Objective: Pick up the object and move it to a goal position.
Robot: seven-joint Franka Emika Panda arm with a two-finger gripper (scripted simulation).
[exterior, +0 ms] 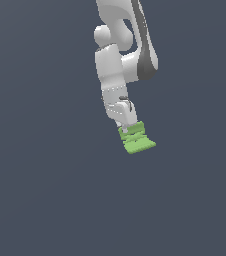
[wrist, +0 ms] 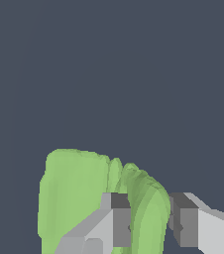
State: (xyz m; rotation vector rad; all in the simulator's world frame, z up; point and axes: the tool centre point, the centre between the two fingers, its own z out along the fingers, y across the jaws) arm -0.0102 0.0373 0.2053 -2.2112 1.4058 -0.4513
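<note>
Against plain dark grey ground: one white arm [exterior: 120, 55]; one gripper [wrist: 151, 225], two fingers [wrist: 121, 225] clamped on ridged end of one light-green object [exterior: 137, 138], flat tab jutting out beside them

The piece [exterior: 138, 139] sits at the lower end of the arm [exterior: 120, 60], directly under the gripper [exterior: 125, 129]. In the wrist view one finger [wrist: 119, 221] lies on each side of its ridged end, touching it.

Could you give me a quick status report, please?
Gripper shut on the green piece, ridged end between the fingers. Nothing else in view.
</note>
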